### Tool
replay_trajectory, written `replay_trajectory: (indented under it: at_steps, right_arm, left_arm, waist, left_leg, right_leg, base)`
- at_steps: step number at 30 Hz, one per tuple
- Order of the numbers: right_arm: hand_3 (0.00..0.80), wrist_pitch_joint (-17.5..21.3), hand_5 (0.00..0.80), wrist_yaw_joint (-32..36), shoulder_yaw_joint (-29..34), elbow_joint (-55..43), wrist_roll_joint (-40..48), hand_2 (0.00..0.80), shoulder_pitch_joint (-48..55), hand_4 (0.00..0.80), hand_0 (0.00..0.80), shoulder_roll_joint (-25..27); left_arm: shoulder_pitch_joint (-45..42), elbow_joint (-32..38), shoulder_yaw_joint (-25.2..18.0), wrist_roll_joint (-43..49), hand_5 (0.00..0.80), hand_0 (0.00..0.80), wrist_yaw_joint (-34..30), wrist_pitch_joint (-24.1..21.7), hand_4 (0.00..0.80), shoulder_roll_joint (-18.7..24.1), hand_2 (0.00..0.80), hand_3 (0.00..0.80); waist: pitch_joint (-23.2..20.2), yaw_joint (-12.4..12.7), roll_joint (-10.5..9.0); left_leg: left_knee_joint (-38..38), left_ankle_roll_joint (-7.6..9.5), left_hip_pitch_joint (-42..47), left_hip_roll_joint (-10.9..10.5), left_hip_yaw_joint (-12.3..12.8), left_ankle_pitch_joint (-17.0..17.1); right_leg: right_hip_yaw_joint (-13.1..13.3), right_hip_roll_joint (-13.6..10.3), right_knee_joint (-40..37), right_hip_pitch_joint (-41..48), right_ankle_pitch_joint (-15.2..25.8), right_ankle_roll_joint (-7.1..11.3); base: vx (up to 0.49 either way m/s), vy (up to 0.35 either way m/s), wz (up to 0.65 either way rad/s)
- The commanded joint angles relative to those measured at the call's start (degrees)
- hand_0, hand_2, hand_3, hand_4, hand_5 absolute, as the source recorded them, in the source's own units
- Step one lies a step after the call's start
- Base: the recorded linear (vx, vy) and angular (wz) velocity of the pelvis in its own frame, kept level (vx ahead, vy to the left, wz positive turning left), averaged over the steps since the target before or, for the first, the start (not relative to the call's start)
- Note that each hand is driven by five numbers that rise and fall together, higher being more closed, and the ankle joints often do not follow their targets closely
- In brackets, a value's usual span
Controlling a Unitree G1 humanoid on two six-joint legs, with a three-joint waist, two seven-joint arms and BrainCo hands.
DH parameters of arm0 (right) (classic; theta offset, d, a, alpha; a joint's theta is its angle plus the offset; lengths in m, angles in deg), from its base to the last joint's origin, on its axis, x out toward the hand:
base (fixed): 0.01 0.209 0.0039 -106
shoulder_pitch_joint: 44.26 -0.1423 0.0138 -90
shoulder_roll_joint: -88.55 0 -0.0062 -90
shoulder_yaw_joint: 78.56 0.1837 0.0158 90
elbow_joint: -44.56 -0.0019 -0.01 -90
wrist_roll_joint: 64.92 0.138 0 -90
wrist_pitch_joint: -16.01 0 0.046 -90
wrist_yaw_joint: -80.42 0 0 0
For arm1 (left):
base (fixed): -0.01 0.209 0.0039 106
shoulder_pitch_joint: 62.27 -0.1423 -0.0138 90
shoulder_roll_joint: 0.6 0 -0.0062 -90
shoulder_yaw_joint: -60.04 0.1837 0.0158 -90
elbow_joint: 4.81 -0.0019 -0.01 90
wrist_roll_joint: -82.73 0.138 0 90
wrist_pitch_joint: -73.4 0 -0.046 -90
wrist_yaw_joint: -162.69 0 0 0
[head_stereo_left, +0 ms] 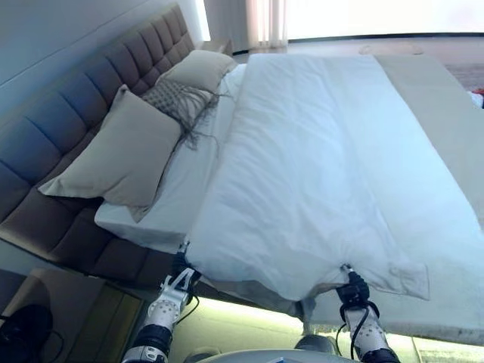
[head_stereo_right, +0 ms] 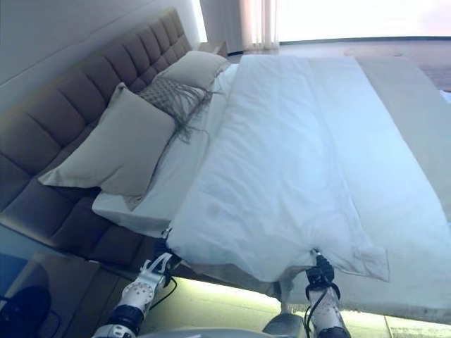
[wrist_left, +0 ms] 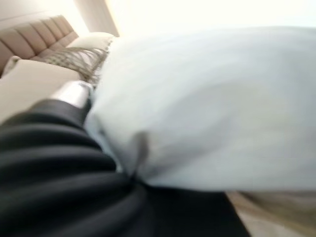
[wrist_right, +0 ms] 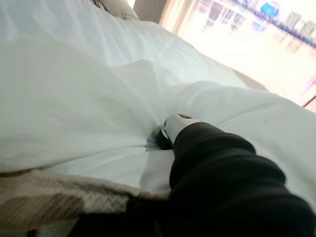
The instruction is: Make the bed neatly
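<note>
A white duvet [head_stereo_left: 318,166] lies spread over the bed, its near edge hanging at the bedside in front of me. My left hand [head_stereo_left: 181,266] grips the duvet's near corner on the headboard side; in the left wrist view a silver finger [wrist_left: 74,93] is tucked into the cloth [wrist_left: 207,108]. My right hand [head_stereo_left: 352,287] holds the same edge further towards the foot; in the right wrist view its fingers [wrist_right: 170,129] pinch a gathered fold of duvet [wrist_right: 89,98]. The edge sags between both hands.
A large beige pillow [head_stereo_left: 125,151], a fringed patterned cushion [head_stereo_left: 181,98] and a second pillow [head_stereo_left: 200,68] lean on the tufted headboard [head_stereo_left: 68,113]. A beige runner [head_stereo_left: 439,113] covers the foot of the bed. A bedside table [head_stereo_left: 53,302] stands at the lower left.
</note>
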Motion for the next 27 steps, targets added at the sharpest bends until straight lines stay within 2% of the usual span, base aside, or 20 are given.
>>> replay_trajectory:
  at_steps: [1,3,4,5,7,9,11,12,13,16,19,23,27]
  right_arm:
    - [0.800,1.6,0.800,3.5,0.2,-3.4,2.0,0.800,-3.6,0.800,0.800,-0.2]
    - [0.800,3.3,0.800,3.3,-2.3,-3.1,2.7,0.800,-7.2,0.800,0.800,1.1]
    - [0.800,3.1,0.800,3.9,-3.1,-2.5,2.7,0.800,-8.5,0.800,0.800,1.8]
    - [0.800,2.8,0.800,4.6,-4.1,-0.7,2.0,0.800,-11.1,0.800,0.800,2.5]
    - [0.800,3.5,0.800,5.0,-5.2,0.7,2.0,0.800,-13.4,0.800,0.800,2.6]
    - [0.800,4.9,0.800,5.6,-5.8,1.4,1.9,0.800,-14.6,0.800,0.800,3.2]
    - [0.800,6.0,0.800,5.2,-6.5,1.2,2.6,0.800,-17.1,0.800,0.800,4.2]
    - [0.800,6.4,0.800,4.9,-6.2,1.4,2.2,0.800,-18.6,0.800,0.800,5.0]
    - [0.800,6.4,0.800,4.4,-6.0,1.6,1.5,0.800,-19.5,0.800,0.800,5.6]
    - [0.800,4.3,0.800,1.9,-4.8,1.3,-1.5,0.800,-20.8,0.800,0.800,8.4]
    - [0.800,2.0,0.800,2.0,-2.9,1.8,-3.6,0.800,-19.6,0.800,0.800,11.5]
    - [0.800,1.6,0.800,2.9,-0.9,4.8,-4.7,0.800,-21.1,0.800,0.800,13.0]
    - [0.800,2.0,0.800,6.1,1.0,9.4,0.8,0.800,-23.8,0.800,0.800,12.6]
  left_arm:
    - [1.0,5.4,-2.4,-1.2,0.800,0.800,-3.4,-7.3,0.800,6.8,0.800,0.800]
    - [2.9,5.8,-1.2,-2.4,0.800,0.800,-2.5,-10.3,0.800,7.0,0.800,0.800]
    - [3.6,5.3,-1.0,-4.1,0.800,0.800,-2.8,-11.4,0.800,7.4,0.800,0.800]
    - [4.7,4.0,-0.4,-6.6,0.800,0.800,-3.5,-13.0,0.800,7.8,0.800,0.800]
    - [6.8,3.2,-0.1,-6.8,0.800,0.800,-3.0,-13.2,0.800,8.4,0.800,0.800]
    - [9.4,2.1,1.2,-7.3,0.800,0.800,-2.6,-13.5,0.800,8.7,0.800,0.800]
    - [13.6,0.3,2.8,-8.1,0.800,0.800,-2.3,-14.7,0.800,8.4,0.800,0.800]
    - [15.7,-0.6,3.6,-8.6,0.800,0.800,-2.3,-15.2,0.800,7.9,0.800,0.800]
    - [16.8,-1.3,4.1,-8.9,0.800,0.800,-2.4,-15.6,0.800,7.5,0.800,0.800]
    - [17.7,-3.2,5.1,-10.9,0.800,0.800,-3.0,-16.5,0.800,5.7,0.800,0.800]
    - [15.3,-2.1,6.0,-11.8,0.800,0.800,-3.9,-18.0,0.800,3.8,0.800,0.800]
    - [15.7,-1.7,6.9,-11.6,0.800,0.800,-4.4,-19.2,0.800,3.2,0.800,0.800]
    - [17.8,-2.4,6.7,-12.5,0.800,0.800,-6.1,-19.9,0.800,3.7,0.800,0.800]
  waist:
    - [1.0,2.1,-0.06]
    - [3.4,2.5,0.48]
    - [4.3,2.8,0.49]
    - [5.9,3.1,0.69]
    - [7.3,3.7,1.15]
    - [8.5,3.8,1.55]
    - [10.0,3.2,1.99]
    - [10.7,2.7,2.34]
    - [11.1,2.3,2.66]
    - [11.6,0.9,4.59]
    - [11.6,0.1,6.48]
    - [12.8,0.3,7.26]
    - [15.3,0.2,7.02]
  left_leg:
    - [3.4,3.65,-7.9,0.1,-2.1,4.2]
    - [5.3,2.79,-11.8,1.2,-4.8,4.5]
    - [6.4,2.29,-13.3,1.8,-6.9,4.6]
    - [7.3,1.67,-14.9,2.7,-10.1,4.8]
    - [6.1,1.24,-15.4,3.8,-10.8,5.9]
    - [3.7,0.96,-16.1,4.4,-10.0,7.7]
    - [1.1,0.37,-18.5,4.8,-7.7,10.4]
    - [0.6,0.14,-19.9,4.5,-5.6,11.3]
    - [0.7,0.14,-20.8,3.9,-4.6,11.5]
    - [2.3,0.18,-21.8,1.7,-2.7,11.4]
    - [3.3,0.26,-21.7,0.7,-1.1,10.7]
    - [4.7,0.50,-24.3,0.5,-0.6,10.4]
    - [7.3,0.39,-28.3,0.8,-1.1,10.2]
  right_leg:
    - [4.1,3.1,-0.3,-4.9,6.8,0.30]
    - [6.3,5.2,-0.8,-8.5,6.9,0.19]
    - [7.2,6.2,-0.9,-9.3,6.8,0.13]
    - [8.8,7.5,-0.9,-10.5,6.6,0.02]
    - [8.2,7.8,-1.6,-10.6,6.7,0.04]
    - [6.4,7.1,-2.0,-10.9,7.0,0.23]
    - [3.9,6.1,-2.9,-12.3,7.6,0.32]
    - [2.4,5.1,-3.2,-13.1,8.1,0.24]
    - [1.8,4.2,-3.1,-13.6,8.5,0.21]
    - [1.9,1.3,-2.2,-15.1,9.0,0.36]
    - [2.4,-0.9,-2.7,-14.9,9.4,0.76]
    - [2.7,-1.6,-1.8,-17.0,9.0,0.78]
    - [3.6,-1.6,0.1,-20.3,8.6,0.76]
  base:
    - [-0.274,-0.056,0.18]
    - [-0.332,-0.049,0.13]
    - [-0.323,-0.036,-0.06]
    - [-0.239,-0.019,-0.20]
    - [-0.154,-0.006,-0.47]
    - [-0.192,0.045,-0.28]
    - [-0.288,0.133,0.11]
    - [-0.205,0.168,0.31]
    - [-0.163,0.238,0.48]
    - [0.005,0.371,0.44]
    - [0.055,0.295,0.16]
    - [-0.066,0.124,0.07]
    - [-0.101,0.034,0.02]
